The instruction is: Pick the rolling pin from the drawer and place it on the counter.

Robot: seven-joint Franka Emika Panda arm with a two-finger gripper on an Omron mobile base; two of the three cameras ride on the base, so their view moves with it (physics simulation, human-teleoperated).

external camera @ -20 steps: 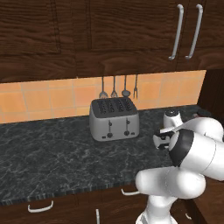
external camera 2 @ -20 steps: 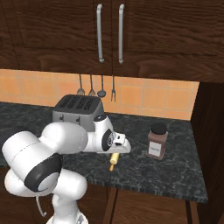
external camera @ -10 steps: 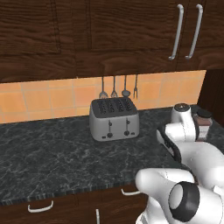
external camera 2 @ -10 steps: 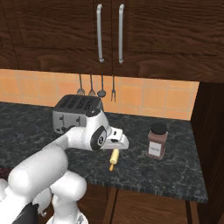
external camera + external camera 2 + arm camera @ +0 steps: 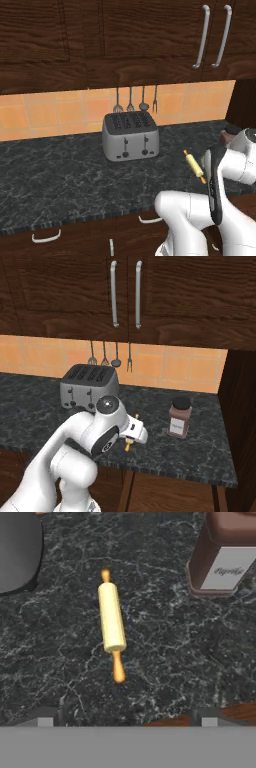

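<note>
Rolling pin (image 5: 111, 618): light tan barrel, orange handles, lying flat on the counter (image 5: 55, 185), free of any grip. Position: between the toaster (image 5: 130, 136) and the spice jar (image 5: 179, 417), near the counter's front edge. Spice jar: black lid, pale label, upright, well apart from the pin. Gripper (image 5: 127, 718): above the pin; two fingertips (image 5: 44, 718) set wide apart with nothing between them, jaws released. Utensils (image 5: 110, 355): four, hanging on the tiled wall behind the toaster.
</note>
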